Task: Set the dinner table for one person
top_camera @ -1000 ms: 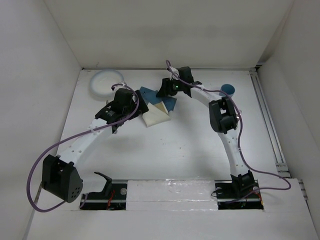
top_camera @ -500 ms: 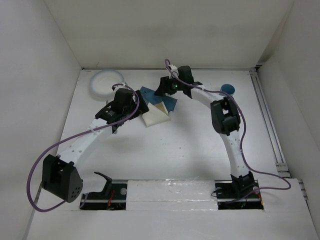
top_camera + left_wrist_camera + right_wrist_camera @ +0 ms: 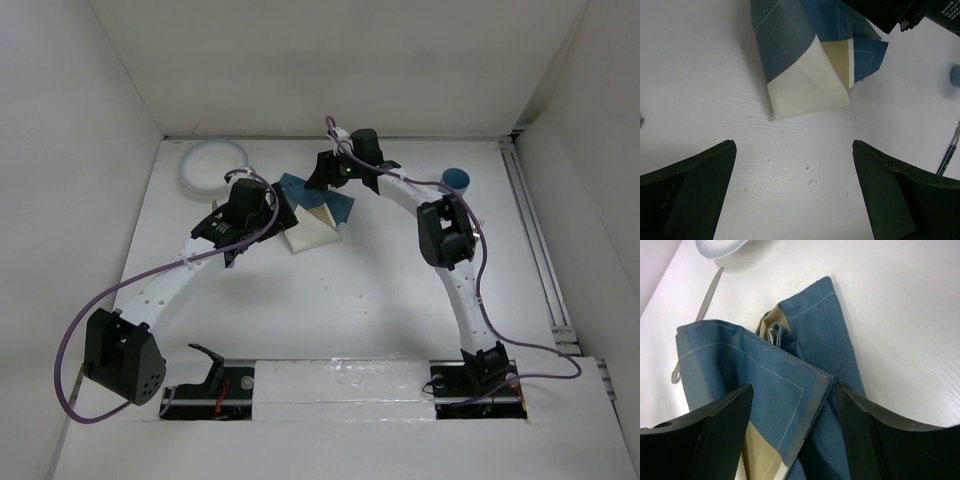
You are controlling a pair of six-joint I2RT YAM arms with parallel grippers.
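Observation:
The white dinner table [image 3: 350,290] carries a crumpled blue-and-tan placemat [image 3: 316,212] at its far middle. My right gripper [image 3: 326,186] hangs over the placemat's far side. In the right wrist view its jaws [image 3: 795,405] stand open, straddling a folded blue corner of the placemat [image 3: 790,385] without pinching it. My left gripper [image 3: 283,216] sits just left of the cloth. In the left wrist view it is [image 3: 794,150] wide open over bare tabletop, with the placemat [image 3: 805,65] lying ahead of it, apart from both fingers.
A white plate [image 3: 213,165] lies at the far left and shows again as a plate rim [image 3: 720,246]. A blue cup [image 3: 457,179] stands at the far right. A silver utensil [image 3: 710,287] lies between plate and cloth. Another thin utensil [image 3: 950,155] lies by the right arm.
My right gripper has shifted slightly toward the far left over the placemat, and its jaws have changed width. The cloth's folds stayed as they were. The left arm has stayed still.

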